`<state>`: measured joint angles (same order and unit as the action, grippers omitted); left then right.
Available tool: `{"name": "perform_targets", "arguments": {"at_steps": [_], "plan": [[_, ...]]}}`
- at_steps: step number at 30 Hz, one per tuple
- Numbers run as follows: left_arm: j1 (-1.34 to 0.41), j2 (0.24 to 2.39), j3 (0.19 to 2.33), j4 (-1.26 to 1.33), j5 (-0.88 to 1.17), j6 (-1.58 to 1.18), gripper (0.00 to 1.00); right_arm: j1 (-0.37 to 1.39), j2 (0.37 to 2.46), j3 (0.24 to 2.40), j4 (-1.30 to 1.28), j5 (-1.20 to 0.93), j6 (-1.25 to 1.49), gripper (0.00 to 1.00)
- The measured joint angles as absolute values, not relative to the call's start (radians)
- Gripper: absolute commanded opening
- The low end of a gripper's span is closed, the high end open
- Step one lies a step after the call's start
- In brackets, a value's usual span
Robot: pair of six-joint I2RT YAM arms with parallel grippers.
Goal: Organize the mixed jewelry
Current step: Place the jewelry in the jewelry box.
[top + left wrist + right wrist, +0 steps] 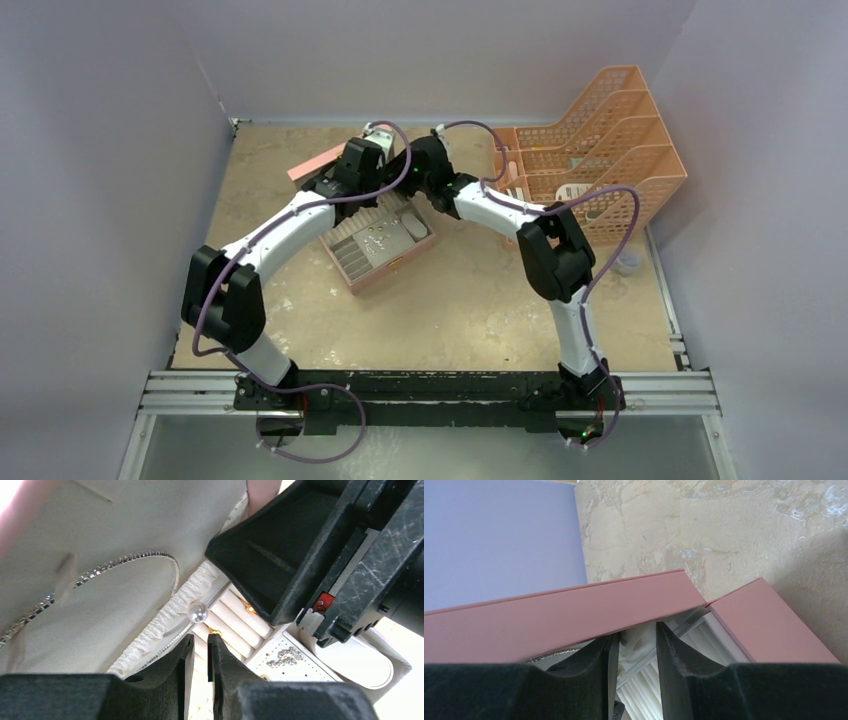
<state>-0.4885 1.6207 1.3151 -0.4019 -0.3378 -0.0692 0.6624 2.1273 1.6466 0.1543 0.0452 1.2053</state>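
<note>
Left claw [201, 642] was above the open pink box [372, 275], at the hinge end. Jaws stood a narrow slit apart with nothing visible between them, so slightly open. A thin silver strand ran up past its left fingertip to a pearl [197, 612] sitting on the ruffled white edge of the lid [574, 615] lining.

Jewelry, left to right in the left wrist view: the stone-studded wire hoop [150, 553] lay flat against the pale lid lining. The gold rings [248, 609] were tucked in the cream ring rolls of the box base. The silvery chain-like piece [285, 655] sat on the dotted white panel beside the rolls.

Right claw [636, 632] hung just right of the left one, over the lid hinge. Fingers were apart, with ruffled white lining between them. Couldn't tell if it was pinching that or just straddling it.

The box sat mid-desk [470, 310]. Orange stacked trays [610, 140] were at the far right corner, well apart from the box.
</note>
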Motion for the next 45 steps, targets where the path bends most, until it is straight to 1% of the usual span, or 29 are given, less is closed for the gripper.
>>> {"name": "perform_targets", "arguments": {"at_steps": [8,14,20,29,36,39,45], "plan": [[-0.410,1.622,1.276,-0.358,-0.226,-0.101,0.15,0.667,2.171,1.670,0.152,0.030,1.212,0.35],[-0.335,1.621,1.276,-0.303,-0.086,-0.112,0.14,0.667,2.193,1.672,0.152,0.028,1.205,0.35],[-0.323,1.615,1.276,-0.303,-0.030,-0.112,0.17,0.667,2.221,1.703,0.162,0.016,1.190,0.37],[-0.323,1.519,1.277,-0.299,-0.034,-0.089,0.24,0.667,2.238,1.807,0.179,0.017,1.182,0.38],[-0.323,1.496,1.277,-0.302,-0.074,-0.047,0.32,0.675,2.304,1.932,0.118,0.038,1.181,0.37],[-0.323,1.496,1.277,-0.302,-0.088,-0.015,0.33,0.680,2.315,1.940,0.077,0.057,1.181,0.35],[-0.328,1.496,1.275,-0.298,-0.105,0.085,0.31,0.688,2.352,1.984,0.014,0.057,1.174,0.35]]}}
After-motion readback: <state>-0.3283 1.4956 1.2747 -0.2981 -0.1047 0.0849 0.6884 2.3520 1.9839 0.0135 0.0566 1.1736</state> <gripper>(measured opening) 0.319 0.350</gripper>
